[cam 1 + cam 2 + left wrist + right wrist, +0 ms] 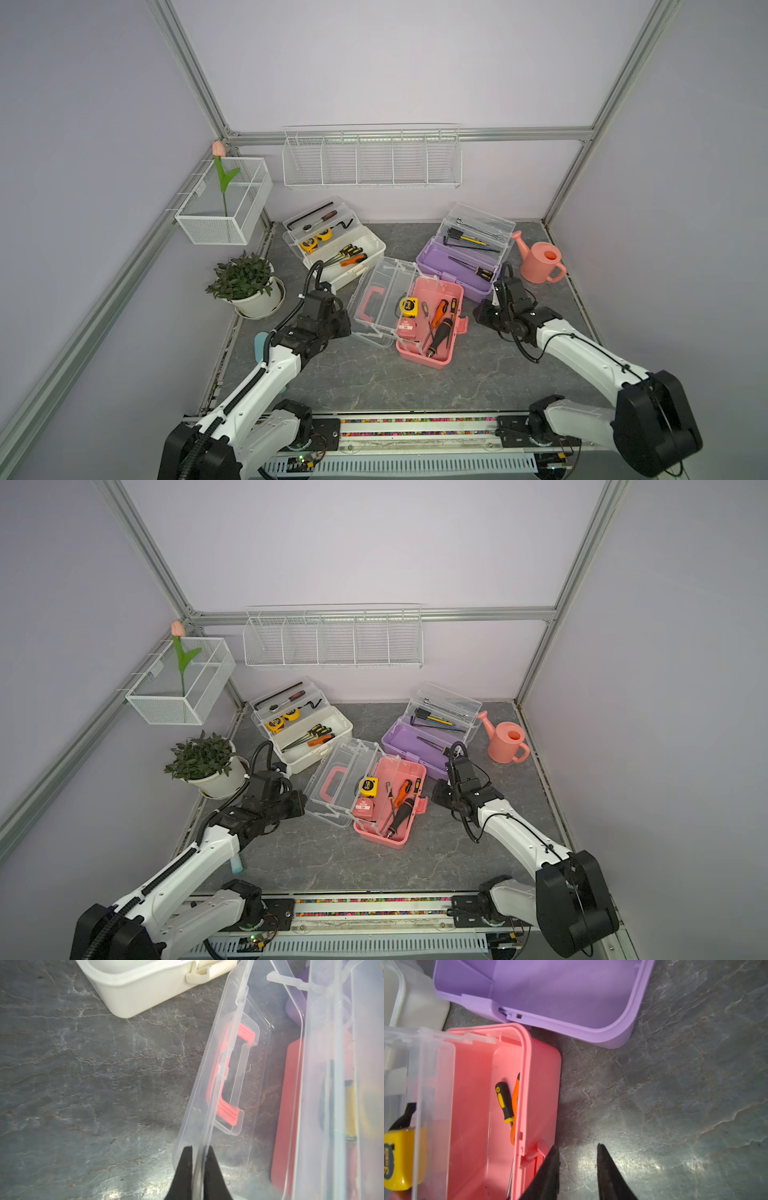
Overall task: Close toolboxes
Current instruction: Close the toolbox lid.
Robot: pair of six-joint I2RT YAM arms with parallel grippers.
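Observation:
Three toolboxes stand open on the grey table. The pink toolbox [419, 359] is in the middle, its clear lid [380, 299] with a pink handle [228, 1076] folded back to the left. My left gripper [199, 1151] is shut on the lid's outer rim, which runs between the two fingers. Beside the pink latch [533, 1157], my right gripper [577, 1147] stands open over bare table, one finger close to the box's wall. The white toolbox [365, 249] sits back left and the purple toolbox [440, 262] back right, both with trays of tools raised.
A pink watering can [540, 262] stands at the right, a potted plant [245, 278] at the left. A wire basket with a tulip [224, 199] and a long wire rack [372, 162] hang on the walls. A light-blue object [259, 345] lies under my left arm.

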